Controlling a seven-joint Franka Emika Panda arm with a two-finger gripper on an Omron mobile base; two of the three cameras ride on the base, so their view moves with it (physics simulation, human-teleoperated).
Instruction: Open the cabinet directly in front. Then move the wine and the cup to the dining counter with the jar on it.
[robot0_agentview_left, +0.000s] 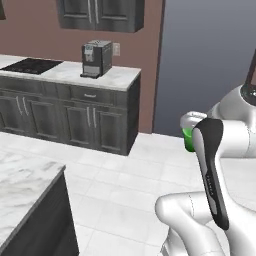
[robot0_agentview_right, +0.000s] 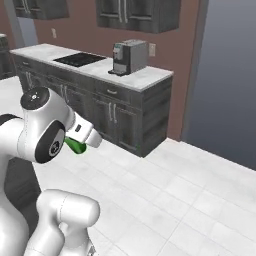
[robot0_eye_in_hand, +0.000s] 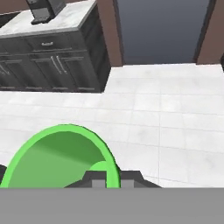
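My gripper (robot0_eye_in_hand: 113, 179) is shut on the rim of the bright green cup (robot0_eye_in_hand: 61, 157), which I look into from above in the hand view. In the left base view the cup (robot0_agentview_left: 188, 140) peeks out behind my forearm. It also shows as a green sliver (robot0_agentview_right: 75, 146) under my hand in the right base view. It hangs in the air above the white tiled floor. A corner of the marble-topped dining counter (robot0_agentview_left: 22, 182) with its dark base lies at the lower left. The wine and the jar are out of view. I cannot tell whether the shut upper cabinets (robot0_agentview_left: 100, 14) include the task's cabinet.
A marble wall counter (robot0_agentview_left: 117, 77) with dark lower drawers carries a coffee machine (robot0_agentview_left: 96, 58) and a black cooktop (robot0_agentview_left: 32, 65). To its right are a brown wall and a wide grey opening (robot0_agentview_left: 210, 60). Open tiled floor (robot0_agentview_right: 165, 195) lies between the counters.
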